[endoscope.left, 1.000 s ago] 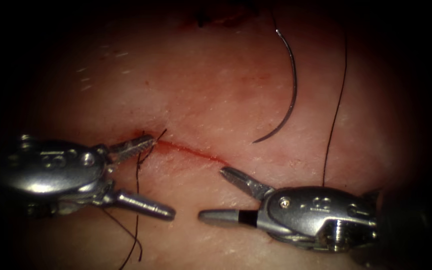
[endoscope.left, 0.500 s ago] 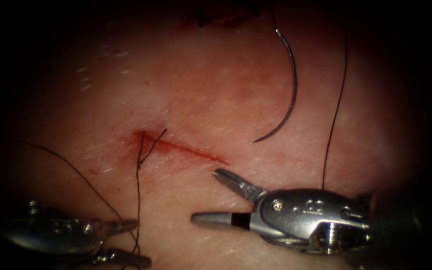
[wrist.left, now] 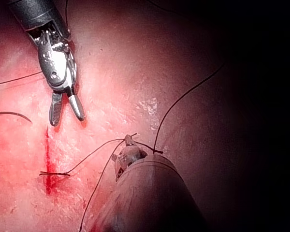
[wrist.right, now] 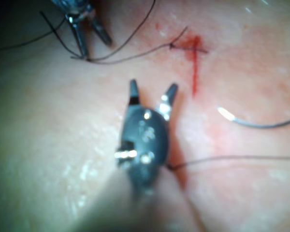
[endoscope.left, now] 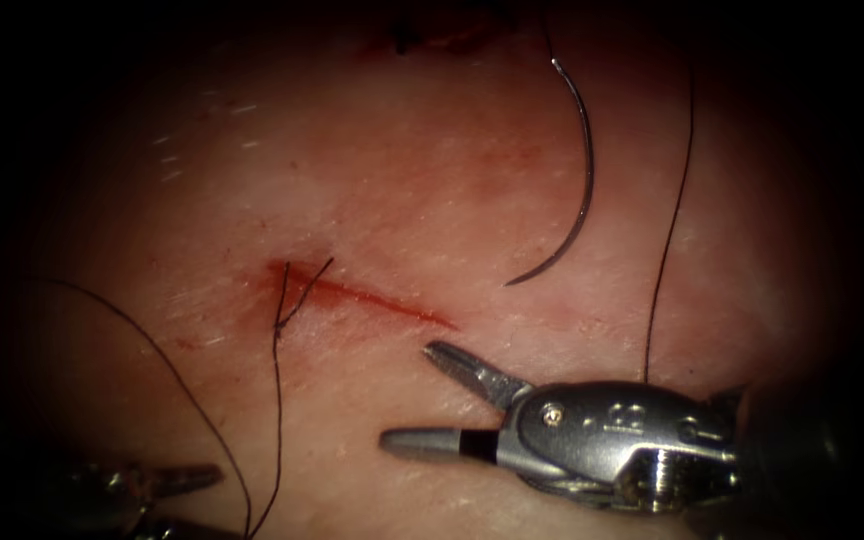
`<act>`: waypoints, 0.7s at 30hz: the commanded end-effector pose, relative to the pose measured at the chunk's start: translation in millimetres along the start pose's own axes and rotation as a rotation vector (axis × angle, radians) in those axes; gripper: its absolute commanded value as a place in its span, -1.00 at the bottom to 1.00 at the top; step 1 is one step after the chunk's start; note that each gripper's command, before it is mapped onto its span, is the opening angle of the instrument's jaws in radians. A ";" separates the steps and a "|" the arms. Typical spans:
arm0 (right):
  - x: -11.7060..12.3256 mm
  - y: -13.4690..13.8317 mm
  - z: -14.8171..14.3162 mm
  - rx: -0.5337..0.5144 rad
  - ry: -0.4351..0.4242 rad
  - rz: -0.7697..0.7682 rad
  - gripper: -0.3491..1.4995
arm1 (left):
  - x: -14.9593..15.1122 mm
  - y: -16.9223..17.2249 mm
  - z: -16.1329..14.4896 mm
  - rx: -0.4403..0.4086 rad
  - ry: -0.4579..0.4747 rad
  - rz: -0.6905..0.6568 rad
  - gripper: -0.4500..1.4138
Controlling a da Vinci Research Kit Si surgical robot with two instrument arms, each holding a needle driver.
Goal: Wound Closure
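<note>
The curved needle (endoscope.left: 587,180) lies free on the tissue (endoscope.left: 432,170), to the right of the cut (endoscope.left: 372,298); neither tool holds it. Its thread (endoscope.left: 667,250) runs down past my right tool (endoscope.left: 407,394). That tool hovers just below the cut's right end, jaws open and holding nothing. A knotted stitch (endoscope.left: 282,300) crosses the cut's left end, its dark strands trailing downward. My left tool (endoscope.left: 192,495) sits low at the left, jaws apart, with a strand draped at one jaw tip (wrist.right: 87,58).
Red fluid stains the tissue around the cut (wrist.right: 195,72). A long loop of thread (endoscope.left: 152,345) arcs across the lower left tissue. A dark stitched spot (endoscope.left: 422,40) lies at the far edge.
My left tool has withdrawn from the cut's left end down toward the lower left, trailing a thread loop. The right tool has shifted slightly left.
</note>
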 end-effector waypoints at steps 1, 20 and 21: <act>-0.5 -1.5 0.6 0.005 0.000 0.005 0.85 | -0.4 2.0 0.8 -0.011 -0.001 -0.011 -0.06; -0.6 -1.7 0.4 0.008 0.000 0.004 0.85 | -1.8 3.3 3.1 -0.023 -0.031 0.045 -0.15; -0.6 -1.7 0.4 0.007 0.000 0.004 0.85 | -1.8 3.3 3.3 -0.021 -0.034 0.046 -0.15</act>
